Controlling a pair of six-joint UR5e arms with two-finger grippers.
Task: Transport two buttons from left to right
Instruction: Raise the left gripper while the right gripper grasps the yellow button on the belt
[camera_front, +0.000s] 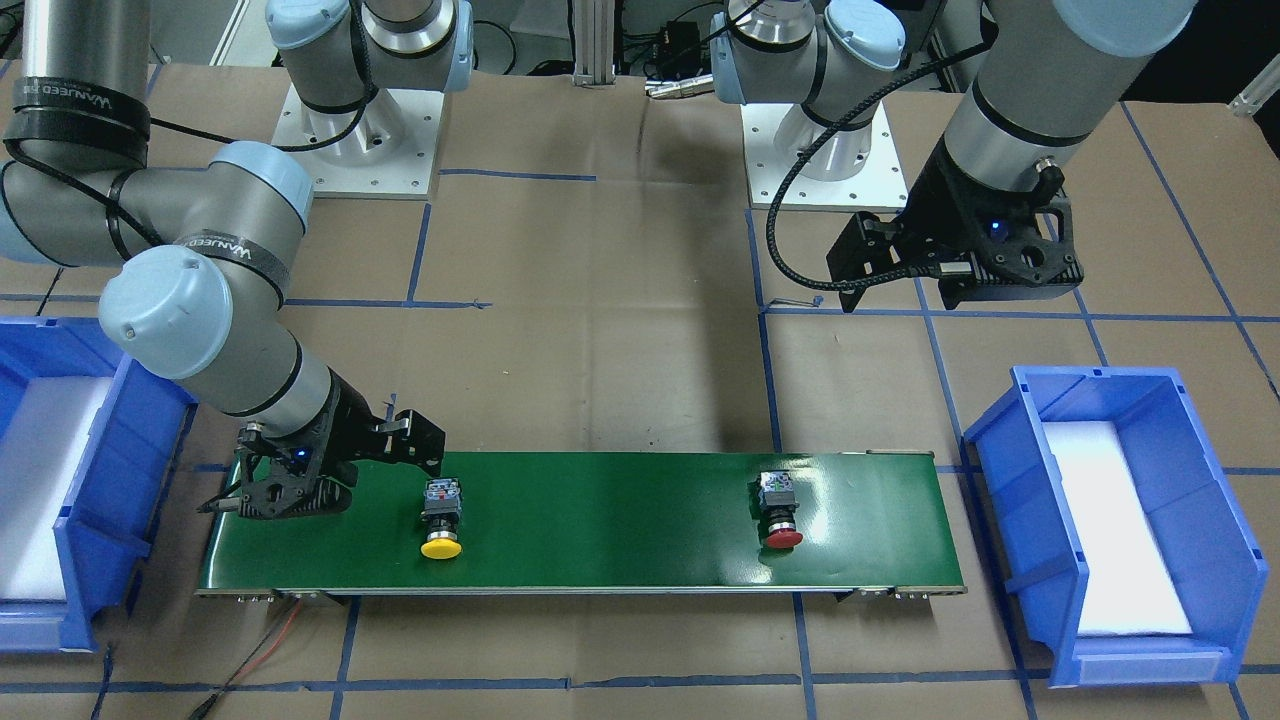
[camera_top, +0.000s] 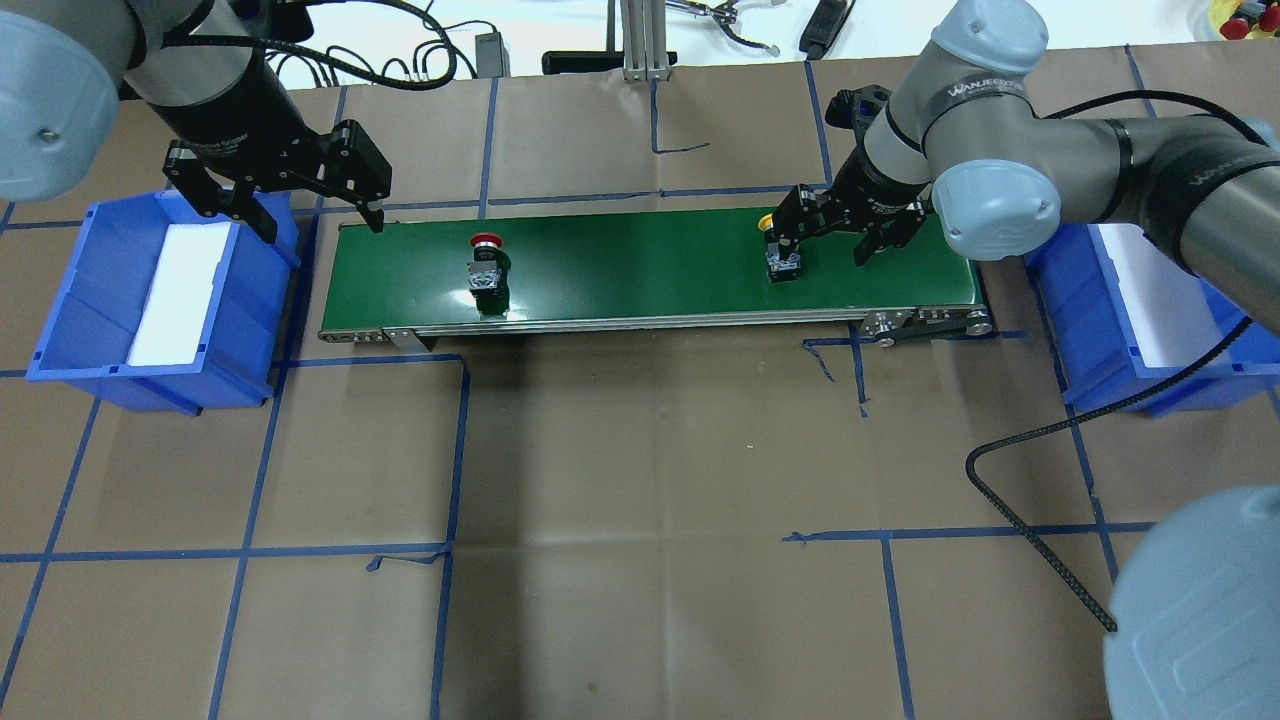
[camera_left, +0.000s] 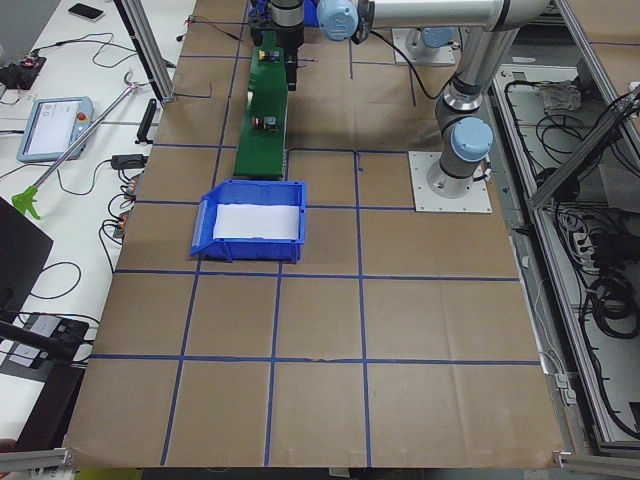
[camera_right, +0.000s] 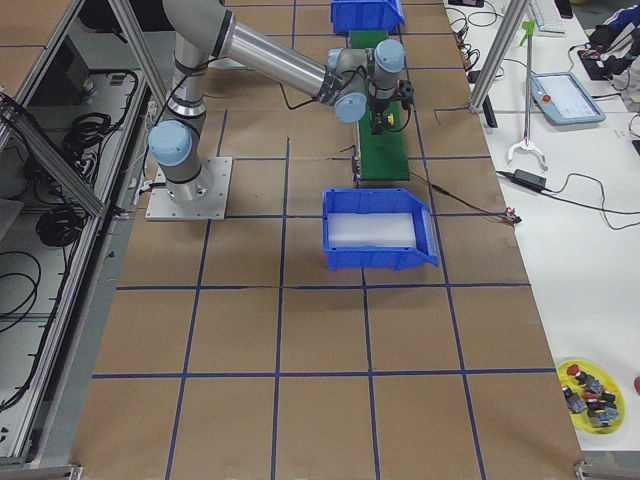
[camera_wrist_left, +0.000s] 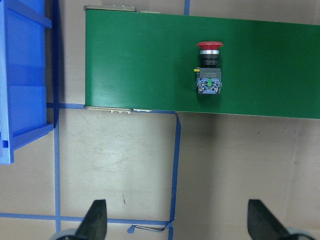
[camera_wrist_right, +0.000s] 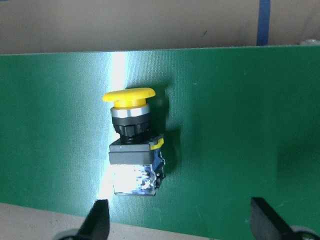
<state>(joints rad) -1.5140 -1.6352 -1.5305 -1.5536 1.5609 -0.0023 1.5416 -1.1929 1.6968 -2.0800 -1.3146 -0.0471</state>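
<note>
The red button (camera_top: 485, 265) lies on its side on the green belt (camera_top: 640, 270), toward the belt's left part; it also shows in the front view (camera_front: 782, 510) and the left wrist view (camera_wrist_left: 210, 70). The yellow button (camera_top: 780, 262) lies near the belt's right end, seen too in the front view (camera_front: 441, 520) and the right wrist view (camera_wrist_right: 134, 145). My right gripper (camera_top: 828, 248) is open and empty, low over the belt right beside the yellow button. My left gripper (camera_top: 278, 215) is open and empty, raised between the left bin and the belt's left end.
A blue bin (camera_top: 240, 325) with white padding stands left of the belt, and another blue bin (camera_top: 1100, 315) stands right of it. Brown paper with blue tape lines covers the table. A yellow dish (camera_right: 590, 395) of spare parts sits far off.
</note>
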